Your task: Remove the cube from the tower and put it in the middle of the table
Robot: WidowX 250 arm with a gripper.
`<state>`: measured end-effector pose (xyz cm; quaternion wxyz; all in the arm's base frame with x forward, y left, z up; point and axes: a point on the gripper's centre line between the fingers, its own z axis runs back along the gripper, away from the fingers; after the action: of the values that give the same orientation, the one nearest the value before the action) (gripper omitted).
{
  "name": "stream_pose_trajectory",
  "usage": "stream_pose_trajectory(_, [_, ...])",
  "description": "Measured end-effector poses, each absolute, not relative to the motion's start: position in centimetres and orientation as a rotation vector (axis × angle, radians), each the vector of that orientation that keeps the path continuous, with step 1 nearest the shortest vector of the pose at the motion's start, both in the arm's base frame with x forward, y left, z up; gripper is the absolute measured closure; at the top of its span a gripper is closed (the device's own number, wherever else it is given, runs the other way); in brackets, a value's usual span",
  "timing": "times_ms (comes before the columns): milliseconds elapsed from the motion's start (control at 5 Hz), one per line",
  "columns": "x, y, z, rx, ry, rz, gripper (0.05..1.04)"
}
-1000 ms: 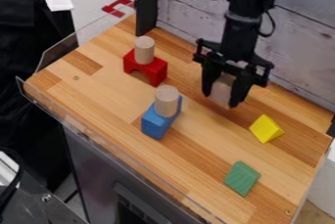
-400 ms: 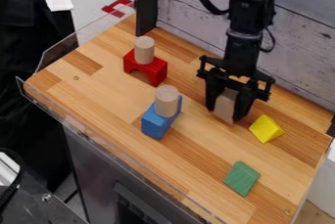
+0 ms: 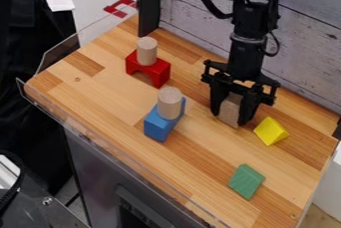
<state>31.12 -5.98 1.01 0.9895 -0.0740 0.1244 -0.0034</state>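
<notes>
One black gripper (image 3: 230,118) hangs right of the frame's centre, its two fingers clamped on one pale wooden cube (image 3: 230,108) — whether that touches the one wooden table (image 3: 100,92), I cannot tell. Two wooden cylinders stand upright: the first cylinder (image 3: 147,51) on one red arch (image 3: 156,72), upper left, the second cylinder (image 3: 170,103) on one blue block (image 3: 158,126) near the centre. One yellow wedge (image 3: 270,131) lies just beside the gripper, right; one green block (image 3: 246,181), lower right.

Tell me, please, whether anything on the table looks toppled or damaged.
Nothing stands out: one wooden cylinder stands upright on the red arch, another cylinder on the blue block, and the gripper holds a wooden block.
</notes>
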Motion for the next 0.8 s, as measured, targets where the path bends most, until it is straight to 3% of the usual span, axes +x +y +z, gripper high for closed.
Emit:
stream_pose_trajectory(200, [30.5,-5.5,0.8,-0.104,0.273,0.021,0.162])
stream_pose_trajectory(400, [30.5,-5.3,3.8,-0.054,0.203,0.034,0.080])
stream_pose_trajectory(800, [30.2,-4.1,10.2,0.028,0.078,0.044,0.085])
